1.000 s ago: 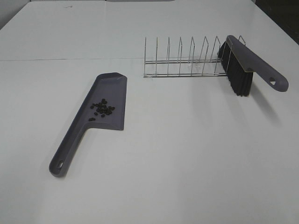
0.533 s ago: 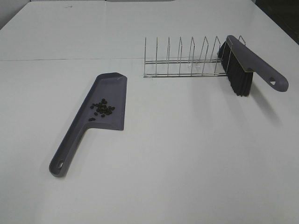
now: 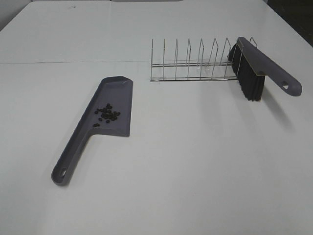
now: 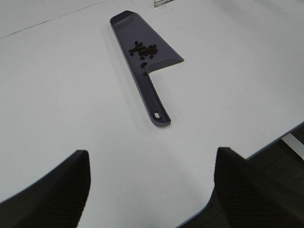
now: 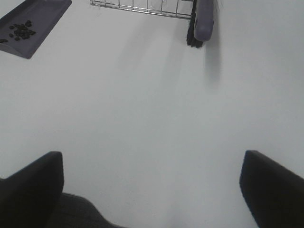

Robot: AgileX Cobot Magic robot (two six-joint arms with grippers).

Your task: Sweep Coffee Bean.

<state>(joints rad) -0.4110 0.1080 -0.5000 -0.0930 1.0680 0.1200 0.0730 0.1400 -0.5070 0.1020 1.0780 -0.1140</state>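
Observation:
The coffee beans [image 3: 107, 114] lie in a small dark cluster on the pan of the grey dustpan [image 3: 116, 93], which rests flat on the white table at centre left; they also show in the left wrist view [image 4: 145, 50] and the right wrist view [image 5: 20, 30]. The grey brush [image 3: 268, 68] with black bristles leans in the right end of the wire rack [image 3: 190, 63]. No arm shows in the exterior high view. My left gripper [image 4: 151, 190] is open and empty near the table's front edge, well short of the dustpan handle [image 4: 154, 102]. My right gripper [image 5: 152, 190] is open and empty.
The wire rack [image 5: 142, 7] stands at the back right with several upright dividers. The table's front edge [image 4: 266, 145] and the dark floor beyond it show in the left wrist view. A seam [image 3: 73, 62] runs across the table behind the dustpan.

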